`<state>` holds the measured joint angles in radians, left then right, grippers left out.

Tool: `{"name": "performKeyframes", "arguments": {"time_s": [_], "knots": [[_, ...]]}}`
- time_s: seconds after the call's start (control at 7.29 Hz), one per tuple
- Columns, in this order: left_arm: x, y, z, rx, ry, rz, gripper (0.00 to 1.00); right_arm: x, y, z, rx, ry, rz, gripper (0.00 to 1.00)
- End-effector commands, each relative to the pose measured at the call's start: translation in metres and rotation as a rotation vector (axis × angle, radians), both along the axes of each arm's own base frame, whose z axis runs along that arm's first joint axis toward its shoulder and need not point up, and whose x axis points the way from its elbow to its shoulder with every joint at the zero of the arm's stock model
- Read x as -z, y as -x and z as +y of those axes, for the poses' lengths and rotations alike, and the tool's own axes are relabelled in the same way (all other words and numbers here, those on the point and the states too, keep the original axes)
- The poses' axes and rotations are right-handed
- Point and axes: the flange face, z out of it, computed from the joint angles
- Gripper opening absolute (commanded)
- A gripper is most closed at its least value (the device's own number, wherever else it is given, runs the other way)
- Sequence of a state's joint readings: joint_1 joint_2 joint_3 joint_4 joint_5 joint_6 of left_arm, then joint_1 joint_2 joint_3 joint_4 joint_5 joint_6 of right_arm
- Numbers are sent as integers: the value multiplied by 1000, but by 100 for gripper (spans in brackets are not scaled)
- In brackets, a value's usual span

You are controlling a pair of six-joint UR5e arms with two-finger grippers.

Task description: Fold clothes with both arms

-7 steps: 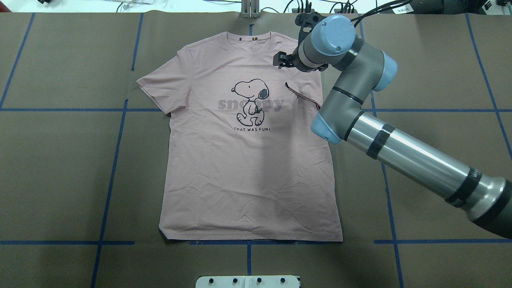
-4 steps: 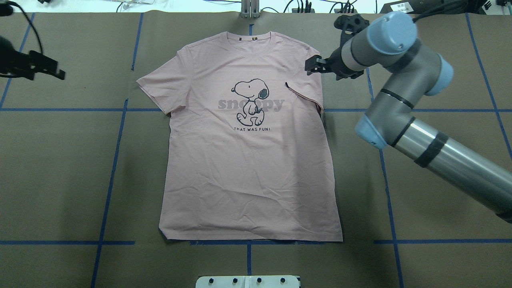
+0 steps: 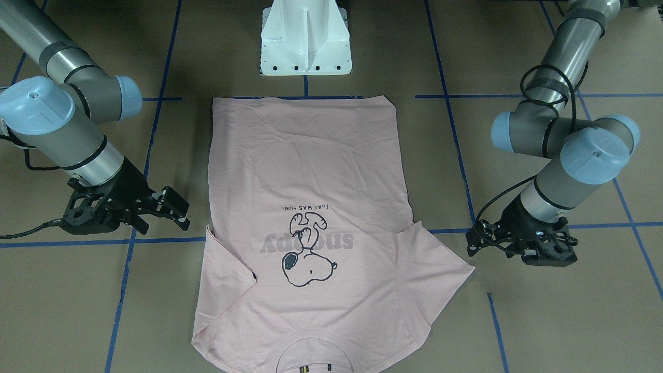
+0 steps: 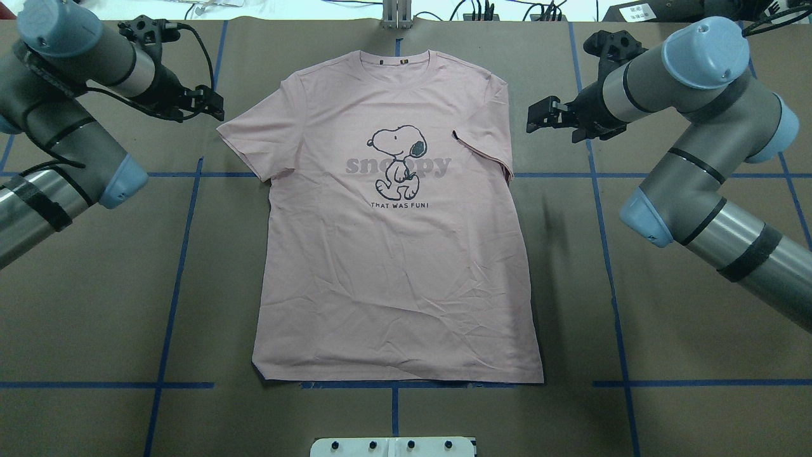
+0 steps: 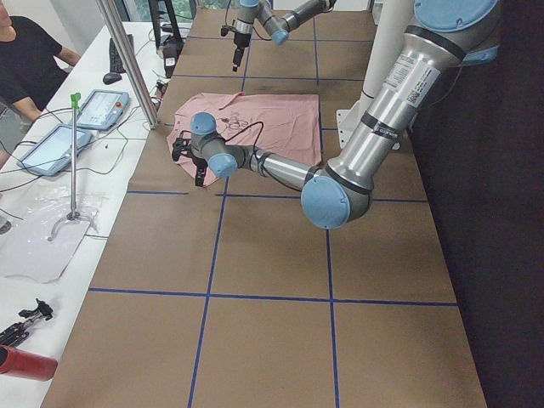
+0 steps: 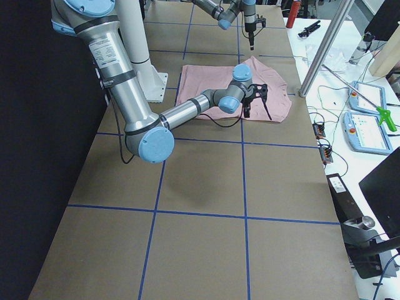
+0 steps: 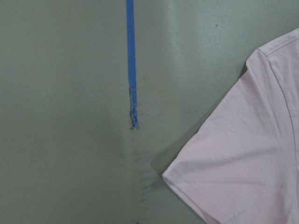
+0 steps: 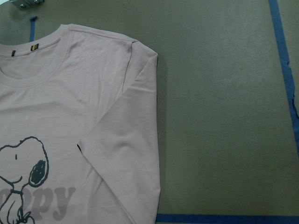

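Neither wrist view is showing any fingers. The left one is catching only a sleeve corner and a strip of blue tape [image 7: 131, 70], and the right one is cutting the print off at its lower edge. The front-facing view is clipping the collar [image 3: 315, 362] at its bottom border, and in the side views the near arm is covering part of the cloth.

The T-shirt [image 4: 393, 266] is lying flat on the table [image 4: 95, 285], print up. In the overhead view its long axis is running from 12 o'clock to 6 o'clock, with the collar pointing to 12 and the hem lying at 6, nearest the white base [image 4: 393, 446]. The sleeve on the 3 o'clock side [image 4: 485, 149] is lying folded in over the chest. The other sleeve [image 4: 254, 143] is spreading out toward 9 o'clock.

The left gripper [image 4: 212, 106] is hanging at about 10 o'clock from the print, just beside the spread sleeve's tip. Its jaws are looking parted and gripping nothing, though the outline is dark and hard to read. The right gripper [image 4: 538, 118] is hanging at about 2 o'clock, apart from the shoulder, with its jaws spread and nothing between them.
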<state>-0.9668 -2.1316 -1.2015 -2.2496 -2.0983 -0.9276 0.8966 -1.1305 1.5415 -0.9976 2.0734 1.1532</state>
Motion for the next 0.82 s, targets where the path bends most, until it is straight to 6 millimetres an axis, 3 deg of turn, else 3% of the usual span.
{"name": "performKeyframes", "arguments": {"time_s": [0.0,0.14,0.27,0.41,0.55,0.69], "knots": [[-19,-34,0,-4,-6,-6,78,-3,2,-1,21,-23,12,100],[-21,-39,0,7,-13,-22,74,-4,5,-3,23,-20,15,100],[-24,-44,3,0,-9,-26,62,-3,5,-3,23,-22,13,100],[-24,-44,3,0,-9,-26,21,-2,5,-3,23,-24,13,100],[-24,-43,2,2,-11,-25,0,-2,5,-3,23,-24,13,100],[-14,-44,-1,4,-23,-16,0,-1,5,-3,22,-25,12,100]]}}
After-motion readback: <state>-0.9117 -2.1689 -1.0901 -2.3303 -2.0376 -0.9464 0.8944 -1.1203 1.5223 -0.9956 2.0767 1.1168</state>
